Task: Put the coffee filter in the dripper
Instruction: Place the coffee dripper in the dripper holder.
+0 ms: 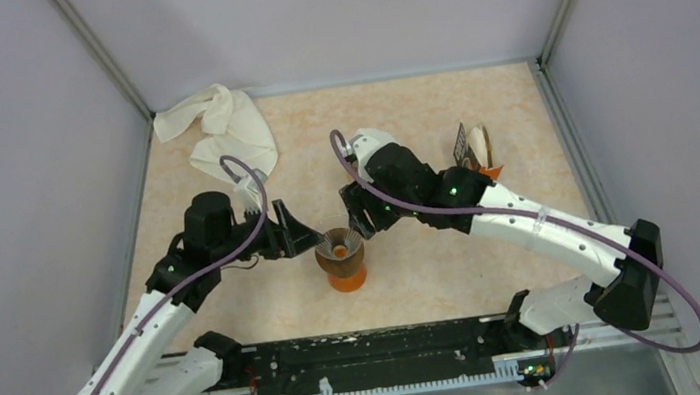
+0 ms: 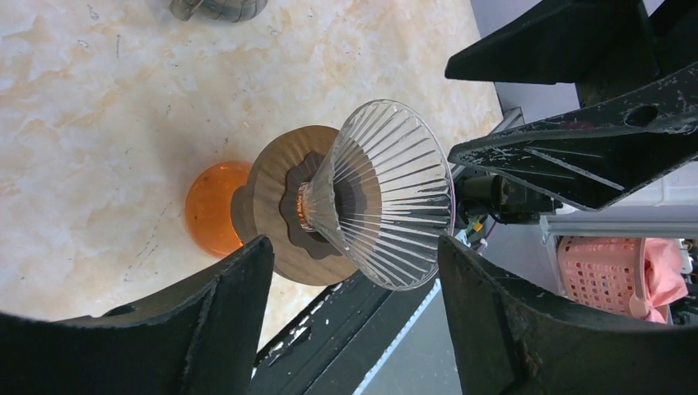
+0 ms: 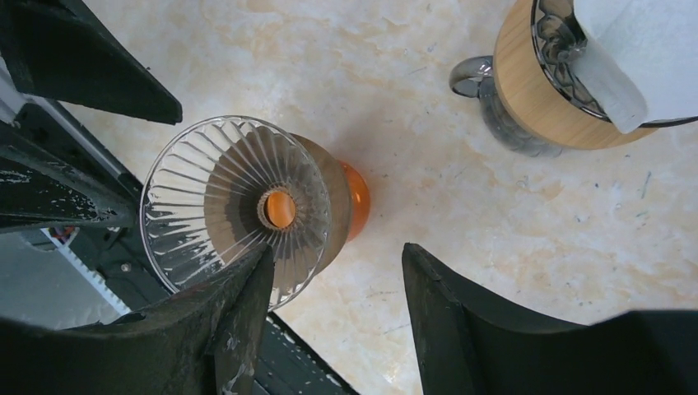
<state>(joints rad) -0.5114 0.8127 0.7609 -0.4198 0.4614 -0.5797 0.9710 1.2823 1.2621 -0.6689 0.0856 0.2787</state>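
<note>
1. End effector on the left arm (image 2: pixel 354 247) is standing wide open and gripping nothing. Its two black fingers (image 2: pixel 226 317) are straddling the ribbed glass dripper (image 2: pixel 387 193), with the right-hand fingertip overlapping its rim in the wrist view.
2. Right end effector (image 3: pixel 336 251) is sitting released too, jaws partly spread, with part of the dripper and bare table (image 3: pixel 461 206) showing between them. One finger is overlapping the dripper rim in its own view; contact cannot be told.
3. Dripper is standing upright mid-table on a wooden collar (image 2: pixel 276 177) and an orange base (image 2: pixel 210 206).
4. Coffee filter (image 3: pixel 634 58) is sitting in the wood-banded holder (image 3: pixel 535 99) near the middle of the table, well apart from the dripper.
5. Both arms are reaching in from the near edge with elbows bent outward. The wrists are converging on the dripper, one from each side.
6. Holder is running off the frame edge in the right wrist view, and the right arm is partly hiding it in the top view.
7. White cloth (image 1: pixel 222 128) is lying crumpled at the far left corner.
</note>
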